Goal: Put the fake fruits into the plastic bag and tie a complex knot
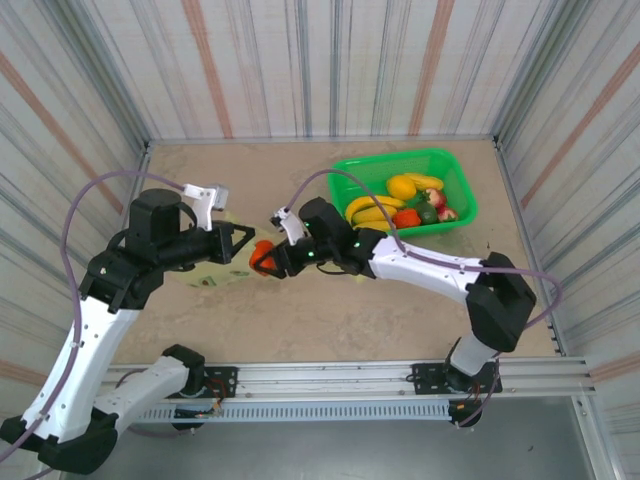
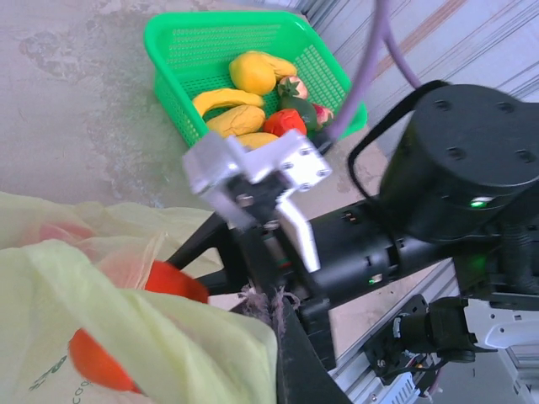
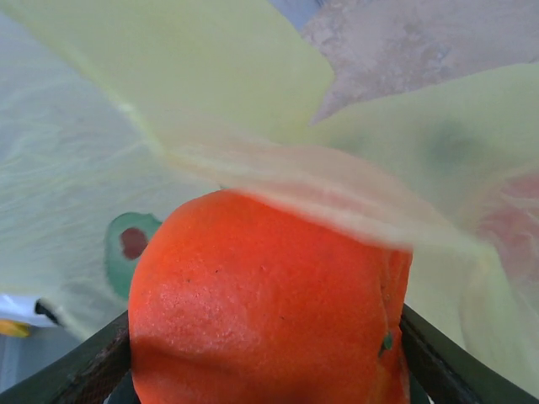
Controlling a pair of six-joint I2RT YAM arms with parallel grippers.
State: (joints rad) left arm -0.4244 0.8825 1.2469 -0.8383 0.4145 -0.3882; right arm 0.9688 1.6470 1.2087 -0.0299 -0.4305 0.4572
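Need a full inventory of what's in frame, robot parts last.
fake orange: 1, orange-red, at the bag's mouth, between the right gripper's fingers
plastic bag: 1, translucent yellow-green, table left of centre
mesh basket: 1, green, far right of table
bananas: at least 2, yellow, in basket
round yellow fruit: 1, in basket
red fruit: at least 2, in basket
green fruit: 1, dark green, in basket
table: 1, beige
left gripper: 1, black, shut on bag edge
right gripper: 1, black, gripping the orange

The blurred plastic bag (image 3: 210, 84) hides the top of the orange fruit (image 3: 269, 320), cropped below.
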